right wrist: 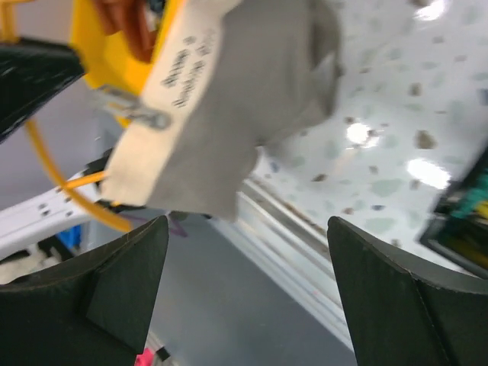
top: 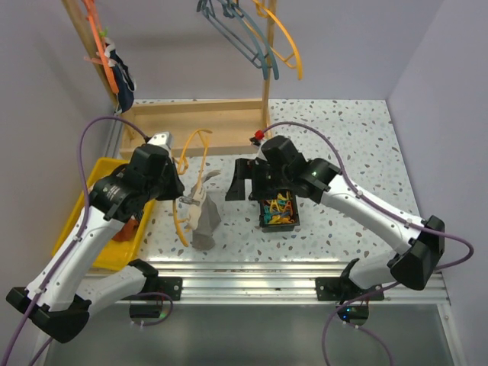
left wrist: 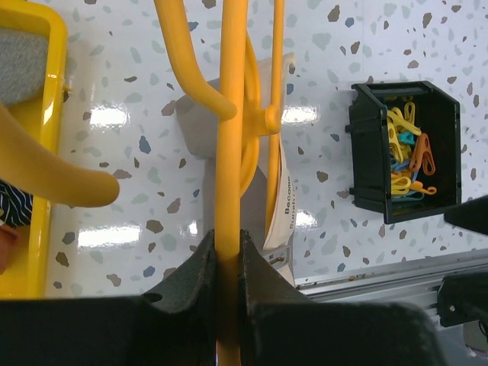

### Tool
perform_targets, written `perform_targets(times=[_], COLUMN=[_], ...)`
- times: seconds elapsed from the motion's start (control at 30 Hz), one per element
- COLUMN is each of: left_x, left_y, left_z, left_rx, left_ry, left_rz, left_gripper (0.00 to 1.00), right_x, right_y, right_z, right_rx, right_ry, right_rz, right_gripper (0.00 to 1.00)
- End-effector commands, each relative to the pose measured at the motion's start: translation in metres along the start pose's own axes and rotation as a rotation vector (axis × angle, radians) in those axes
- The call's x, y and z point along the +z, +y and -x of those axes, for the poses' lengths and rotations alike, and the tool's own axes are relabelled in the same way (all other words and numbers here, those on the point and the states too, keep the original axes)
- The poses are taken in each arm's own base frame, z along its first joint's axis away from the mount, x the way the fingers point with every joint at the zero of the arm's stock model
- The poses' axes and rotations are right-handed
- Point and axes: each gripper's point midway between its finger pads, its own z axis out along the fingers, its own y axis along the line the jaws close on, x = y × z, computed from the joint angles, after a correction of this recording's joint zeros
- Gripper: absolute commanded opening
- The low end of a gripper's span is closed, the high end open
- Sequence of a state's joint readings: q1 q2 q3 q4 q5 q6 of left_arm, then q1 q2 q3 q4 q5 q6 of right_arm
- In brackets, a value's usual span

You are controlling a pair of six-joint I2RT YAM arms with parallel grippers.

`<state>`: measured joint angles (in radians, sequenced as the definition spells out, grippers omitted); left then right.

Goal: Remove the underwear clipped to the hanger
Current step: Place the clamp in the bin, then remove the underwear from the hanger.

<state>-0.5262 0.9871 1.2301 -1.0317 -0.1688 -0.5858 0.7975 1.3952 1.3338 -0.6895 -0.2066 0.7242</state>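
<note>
Fingers (left wrist: pixel 194 267) of the left gripper (left wrist: pixel 226 245) clamped on the yellow plastic hanger (left wrist: pixel 231 114); right gripper (right wrist: pixel 248 229) spread wide, holding nothing.
The grey cloth underwear (right wrist: pixel 252 107), with a white printed waistband, hangs from that hanger between the two arms, just ahead of the right fingers and clear of them, lower end in the air above the speckled table (top: pixel 343 152). To its right stands a black plastic bin (left wrist: pixel 366 145) of coloured clips. Farthest off, dark navy underwear (top: pixel 123 84) hangs on an orange hanger (top: pixel 103 53).
</note>
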Motion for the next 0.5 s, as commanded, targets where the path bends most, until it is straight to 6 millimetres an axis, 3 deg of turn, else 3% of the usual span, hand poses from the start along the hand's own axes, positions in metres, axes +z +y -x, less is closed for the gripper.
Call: perform_targets(times=[0.0,0.03,0.1,0.13,0.23,0.33,0.47], left_x=[-0.003,-0.004,-0.006,-0.006,-0.008,-0.01,-0.01], left_y=[-0.012,-0.012,-0.012,-0.013,-0.012,-0.01,-0.009], left_z=[0.021,0.021,0.023,0.024,0.025,0.027,0.028], left_rx=[-0.058,-0.064,-0.071,-0.074,-0.08,-0.085,-0.085], left_ry=[-0.095,-0.097,-0.11,-0.113,-0.122,-0.133,-0.135], left_rz=[-0.05,-0.05,-0.053,-0.055,-0.054,-0.045,-0.041], left_gripper=[0.0,0.0,0.0,0.0,0.0,0.0,0.0], right_x=[-0.003,-0.004,0.003,0.003,0.017,0.02,0.029], right_y=[0.054,0.066,0.07,0.082,0.095,0.116,0.126], right_z=[0.01,0.018,0.013,0.017,0.002,-0.013,-0.022], right_rx=[0.068,0.081,0.152,0.157,0.172,0.115,0.132], right_ry=[-0.063,-0.108,-0.108,-0.126,-0.059,0.001,-0.002], right_rz=[0.176,0.23,0.266,0.326,0.371,0.372,0.342], right_gripper=[0.88,0.88,0.87,0.85,0.79,0.8,0.81])
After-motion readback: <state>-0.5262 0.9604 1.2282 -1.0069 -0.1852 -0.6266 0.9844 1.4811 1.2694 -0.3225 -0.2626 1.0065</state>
